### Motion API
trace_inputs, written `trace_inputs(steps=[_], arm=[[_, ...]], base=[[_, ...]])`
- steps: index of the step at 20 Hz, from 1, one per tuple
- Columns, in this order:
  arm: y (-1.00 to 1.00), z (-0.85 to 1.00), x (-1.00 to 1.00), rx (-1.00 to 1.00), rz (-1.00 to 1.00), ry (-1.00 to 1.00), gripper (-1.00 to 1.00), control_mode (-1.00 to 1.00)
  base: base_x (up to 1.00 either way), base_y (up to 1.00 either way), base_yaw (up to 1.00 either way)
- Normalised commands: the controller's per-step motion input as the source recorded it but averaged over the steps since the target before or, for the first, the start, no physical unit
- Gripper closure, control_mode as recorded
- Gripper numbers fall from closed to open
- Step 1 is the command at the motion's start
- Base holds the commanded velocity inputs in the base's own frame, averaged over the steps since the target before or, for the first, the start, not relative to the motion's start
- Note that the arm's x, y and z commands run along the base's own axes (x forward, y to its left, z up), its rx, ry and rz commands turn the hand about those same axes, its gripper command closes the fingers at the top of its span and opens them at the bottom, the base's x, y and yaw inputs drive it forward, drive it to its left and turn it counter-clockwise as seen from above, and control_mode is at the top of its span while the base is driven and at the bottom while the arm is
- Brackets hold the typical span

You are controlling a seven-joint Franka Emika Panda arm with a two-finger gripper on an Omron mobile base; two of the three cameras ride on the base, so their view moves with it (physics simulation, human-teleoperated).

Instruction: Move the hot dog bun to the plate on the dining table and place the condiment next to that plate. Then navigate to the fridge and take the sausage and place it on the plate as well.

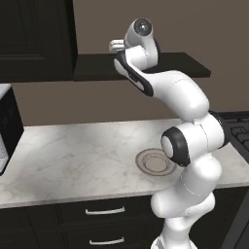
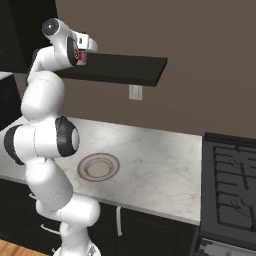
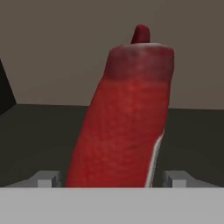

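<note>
On the dark wall shelf point(image 2: 125, 67) above the marble desk point(image 1: 73, 155), the arm point(image 1: 189, 131) is raised high with its pincer point(image 3: 112, 178) level with the shelf top, reaching in over the shelf's front edge. In the hand view the condiment point(image 3: 124, 113), a red squeeze bottle with a tapered tip, stands on the shelf and leans a little to the right, its base set between the two finger tips point(image 3: 46, 178); the tips stand spread, one at each side of the bottle, with a narrow gap showing on either side, so they are not yet pinching it. A pale strip runs down the bottle's lower right edge; no brand, label or writing can be read on it or anywhere else in the pictures. In the right base view a small patch of red shows at the hand, just at the shelf's left end. Going left to right along the desk in the left base view: a dark appliance point(image 1: 7, 126) stands at the left end, a broad bare stretch of marble follows, then a plain beige-grey plate point(image 1: 154, 163) lies near the front edge, partly behind the arm, and a black stove point(image 2: 230, 175) adjoins the desk's right edge. Below the front edge are dark drawers point(image 1: 102, 211) with pale handles. The shelf's right half is bare, with open wall behind it.
</note>
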Motion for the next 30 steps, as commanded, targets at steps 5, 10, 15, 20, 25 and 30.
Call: trace_inputs(steps=[5,10,15,20,25,30], arm=[[0.00,0.00,-0.04,0.00,0.00,-0.01,1.00,-1.00],[-0.01,0.03,-0.54,0.00,0.00,-0.09,1.00,-1.00],[-0.41,0.49,-1.00,0.05,0.01,-0.08,1.00,-1.00],[-0.55,0.73,-1.00,0.01,0.04,0.00,1.00,-1.00],[-0.32,0.45,-1.00,-0.11,0.06,0.09,1.00,-1.00],[-0.35,-0.36,-1.00,-0.25,0.05,0.20,1.00,-1.00]], base=[[0.00,0.00,0.00],[0.00,0.00,0.00],[0.00,0.00,0.00],[0.00,0.00,0.00],[0.00,0.00,0.00],[0.00,0.00,0.00]])
